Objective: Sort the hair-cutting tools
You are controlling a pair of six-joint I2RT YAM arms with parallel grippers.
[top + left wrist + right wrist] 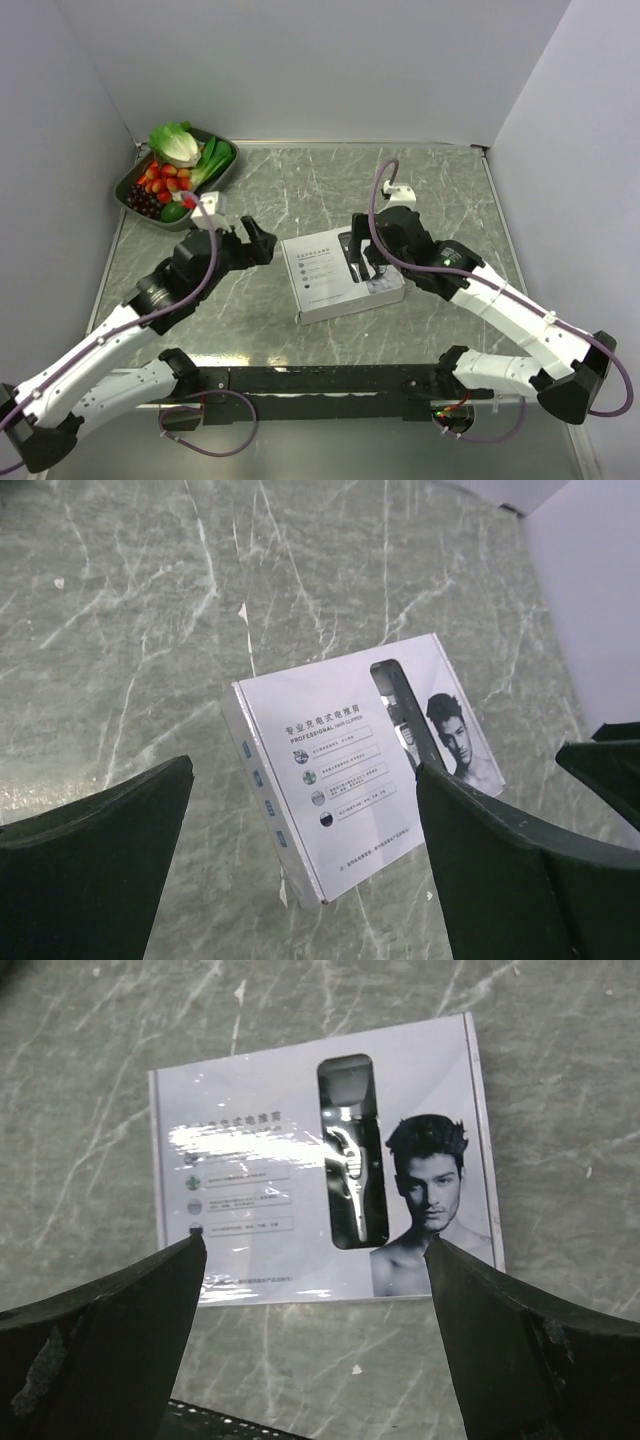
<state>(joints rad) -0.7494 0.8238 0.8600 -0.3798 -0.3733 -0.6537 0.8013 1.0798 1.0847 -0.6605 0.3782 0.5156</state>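
The hair-cutting tools themselves do not show as loose items. A white box (322, 272) printed with a clipper picture and a man's portrait lies flat in the middle of the table, and shows too in the left wrist view (340, 750) and the right wrist view (250, 1120). My left gripper (256, 243) hovers just left of the box, open, nothing between its fingers (305, 768). My right gripper (365, 262) hangs over the box's right part, open and empty (316, 1243).
A dark green tray (131, 186) with lettuce, strawberries, grapes and other produce stands at the far left corner. Grey walls close in the left, back and right sides. A black rail (320, 380) runs along the near edge between the arm bases.
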